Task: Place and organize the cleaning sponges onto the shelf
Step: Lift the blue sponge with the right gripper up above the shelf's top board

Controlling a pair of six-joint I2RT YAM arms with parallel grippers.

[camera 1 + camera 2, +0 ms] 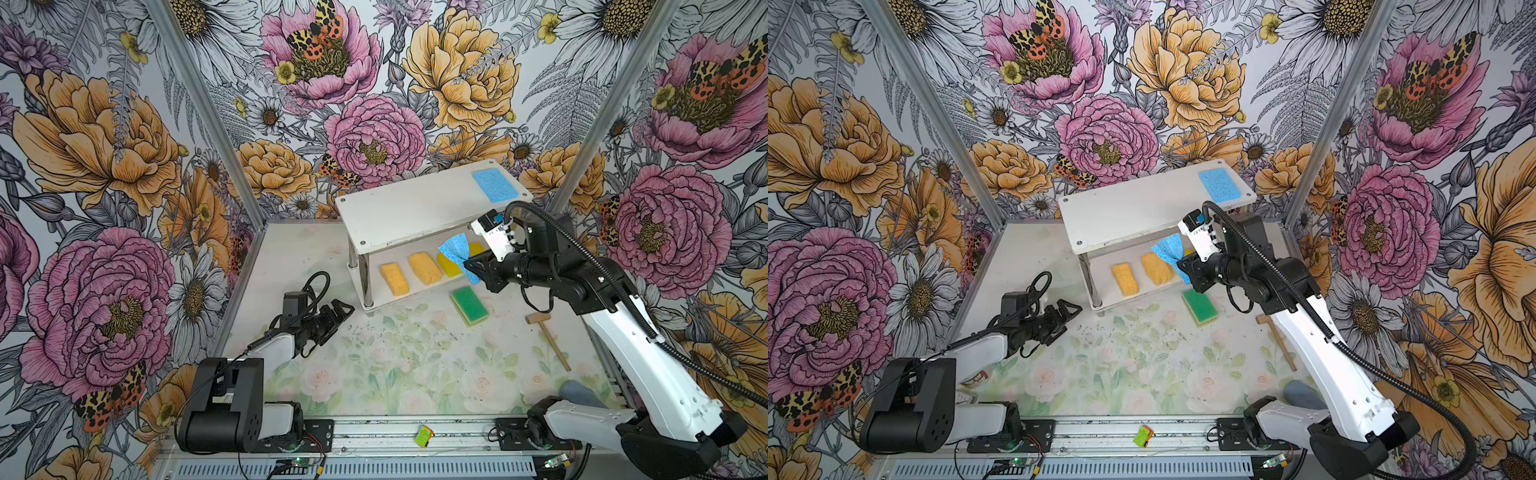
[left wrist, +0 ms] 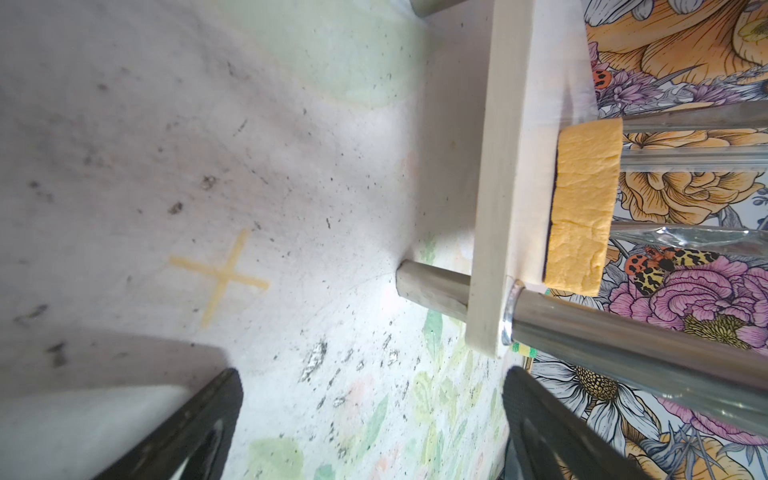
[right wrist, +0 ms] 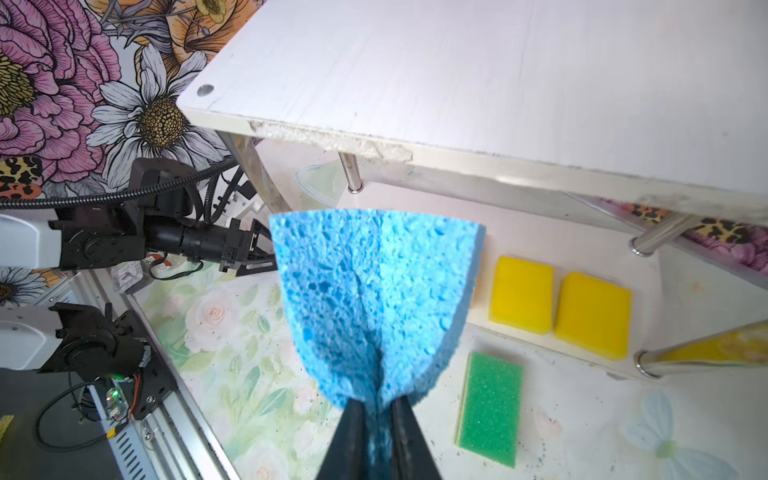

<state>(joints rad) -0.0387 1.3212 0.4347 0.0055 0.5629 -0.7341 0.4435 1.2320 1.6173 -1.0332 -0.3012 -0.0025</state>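
My right gripper (image 3: 377, 409) is shut on a thin light blue sponge (image 3: 374, 291), which folds where it is pinched. In both top views it hangs in front of the shelf's (image 1: 415, 210) right half, between the two tiers (image 1: 1169, 251). Another blue sponge (image 1: 495, 185) lies flat on the top board's right end. The lower board holds two orange-yellow sponges (image 1: 394, 279) (image 1: 424, 268) and two bright yellow sponges (image 3: 521, 295) (image 3: 592, 313). A green-topped sponge (image 1: 468, 306) lies on the table before the shelf. My left gripper (image 1: 343, 309) is open and empty, left of the shelf's front leg.
A small wooden mallet (image 1: 548, 338) lies on the table right of the green-topped sponge, beside my right arm. A small green and orange object (image 1: 424, 436) sits on the front rail. A grey-blue shape (image 1: 577, 392) shows at the front right. Flowered walls close in three sides.
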